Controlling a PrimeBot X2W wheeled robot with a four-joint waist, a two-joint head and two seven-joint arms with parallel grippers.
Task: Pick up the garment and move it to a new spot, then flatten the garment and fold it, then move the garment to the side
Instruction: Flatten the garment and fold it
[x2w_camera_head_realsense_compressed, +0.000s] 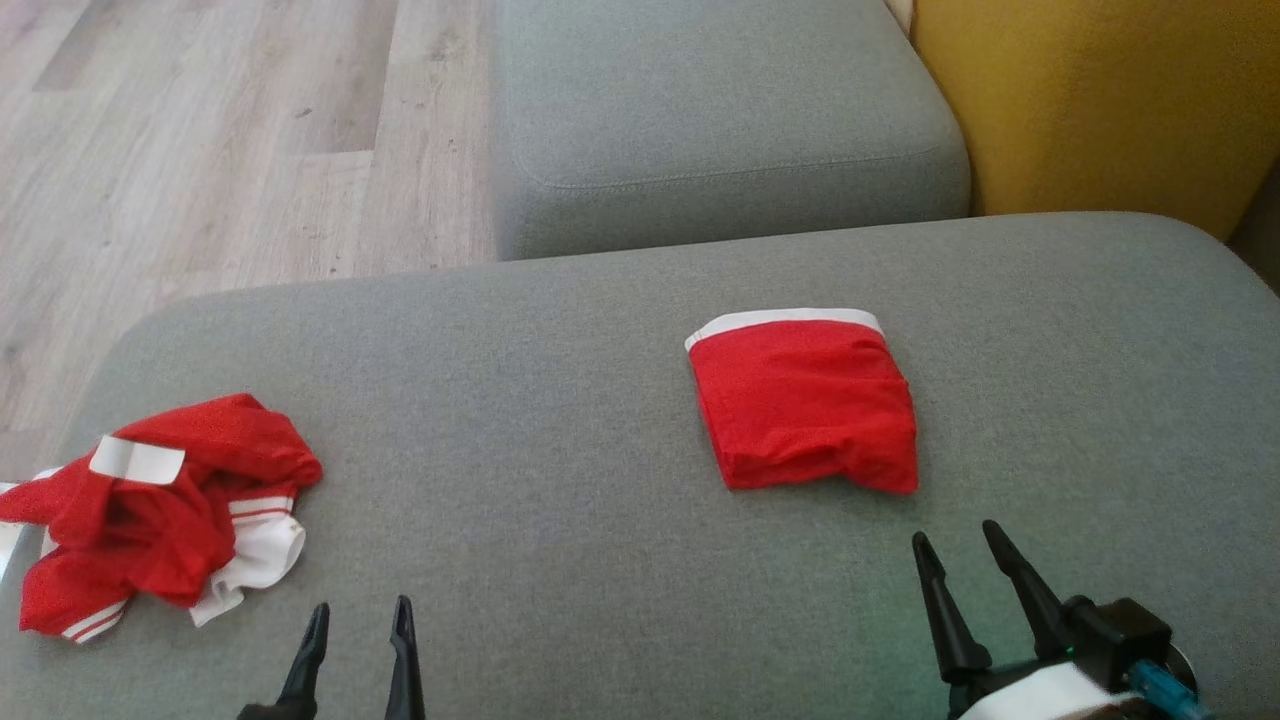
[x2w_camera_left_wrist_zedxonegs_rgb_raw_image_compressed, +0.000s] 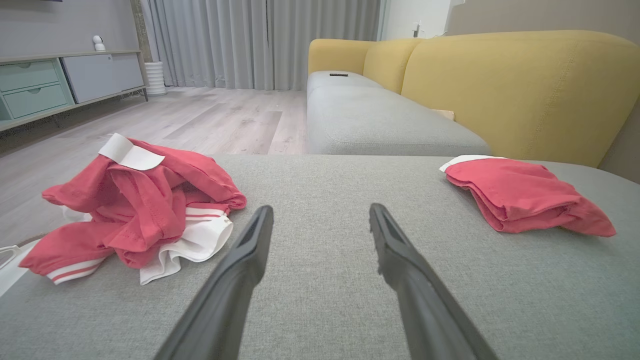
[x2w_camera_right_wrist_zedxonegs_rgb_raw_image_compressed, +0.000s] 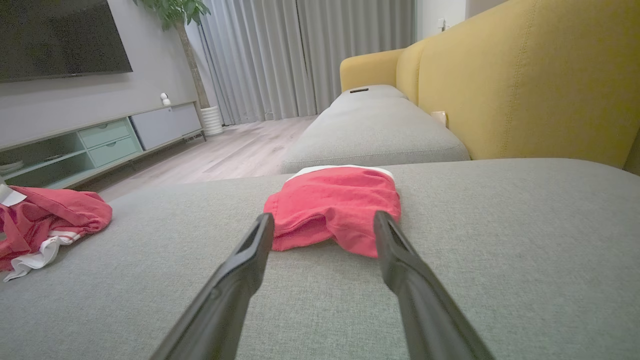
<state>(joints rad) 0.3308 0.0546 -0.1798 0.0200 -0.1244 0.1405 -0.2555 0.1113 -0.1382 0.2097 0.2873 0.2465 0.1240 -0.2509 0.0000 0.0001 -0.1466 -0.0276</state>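
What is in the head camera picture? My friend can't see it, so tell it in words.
A folded red garment lies right of the middle on a grey cushion, and a crumpled red and white garment sits near its left edge. The left gripper and the right gripper point up from the bottom, open and empty.

folded red garment (x2w_camera_head_realsense_compressed: 805, 410): neat, white-edged, cushion (x2w_camera_head_realsense_compressed: 560, 400) centre-right | crumpled red-white garment (x2w_camera_head_realsense_compressed: 150, 515): heaped, cushion left edge

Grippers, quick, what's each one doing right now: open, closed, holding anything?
Left gripper: open, holding nothing.
Right gripper: open, holding nothing, pointed at the folded red garment.
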